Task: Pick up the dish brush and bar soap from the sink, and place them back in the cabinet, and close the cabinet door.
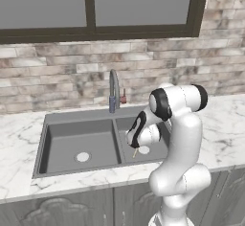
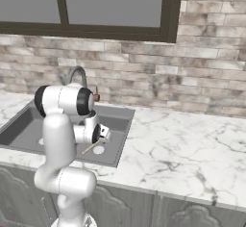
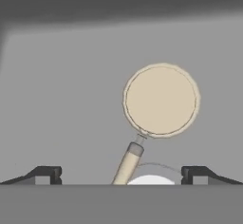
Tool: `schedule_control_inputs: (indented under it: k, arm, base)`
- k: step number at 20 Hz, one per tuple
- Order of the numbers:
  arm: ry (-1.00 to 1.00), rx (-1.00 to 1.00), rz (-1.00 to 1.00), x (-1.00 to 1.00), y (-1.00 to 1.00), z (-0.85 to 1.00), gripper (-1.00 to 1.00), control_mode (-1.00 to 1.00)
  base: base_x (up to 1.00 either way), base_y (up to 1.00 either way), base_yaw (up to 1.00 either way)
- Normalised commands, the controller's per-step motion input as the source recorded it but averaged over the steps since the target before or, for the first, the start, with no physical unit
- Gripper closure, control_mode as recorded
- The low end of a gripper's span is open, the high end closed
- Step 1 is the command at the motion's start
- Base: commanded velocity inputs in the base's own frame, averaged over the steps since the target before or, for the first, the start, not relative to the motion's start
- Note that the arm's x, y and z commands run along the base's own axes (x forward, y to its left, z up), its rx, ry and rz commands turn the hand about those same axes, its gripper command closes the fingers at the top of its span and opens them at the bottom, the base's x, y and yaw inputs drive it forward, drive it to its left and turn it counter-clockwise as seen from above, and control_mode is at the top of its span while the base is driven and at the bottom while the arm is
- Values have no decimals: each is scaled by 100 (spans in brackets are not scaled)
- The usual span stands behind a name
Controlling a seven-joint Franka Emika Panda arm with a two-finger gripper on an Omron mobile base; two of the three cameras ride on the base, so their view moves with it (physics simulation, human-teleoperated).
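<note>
Two items are to be carried to the cabinet; neither is judged to have been lifted yet. The dish brush is seen lying flat on the floor of the sink, in the basin on the arm's right side, its round pale head toward the far wall and its tan handle running back between the fingertips. In the right base view the handle is noted beside the silver drain. The gripper is held low over the basin with jaws spread wide and nothing grasped; its tips stand either side of the handle, apart from it. The bar soap could not be made out. The cabinet and its door lie outside what is shown, so placing both items and shutting the door are taken as outstanding.

Surroundings: grey gooseneck faucet at the back rim between basins, a small red object just beside it, marble counter, brick wall, dark-framed window above. The faucet is judged the nearest obstacle on a lift.
</note>
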Motion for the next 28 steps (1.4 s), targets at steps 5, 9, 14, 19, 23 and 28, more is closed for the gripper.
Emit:
schedule_control_inputs:
  k: [5,9,14,19,23,28]
  arm:
    - [0,0,0,22,2,-20,-100,-100]
    - [0,0,0,16,0,-20,-100,-100]
    - [0,0,0,9,0,-19,-100,-100]
    - [2,0,0,2,0,-15,100,-100]
    - [0,0,0,0,0,-2,100,-100]
    - [0,0,0,0,0,0,100,-100]
  base:
    - [0,0,0]
    - [0,0,0]
    - [0,0,0]
    - [0,0,0]
    - [0,0,0]
    - [0,0,0]
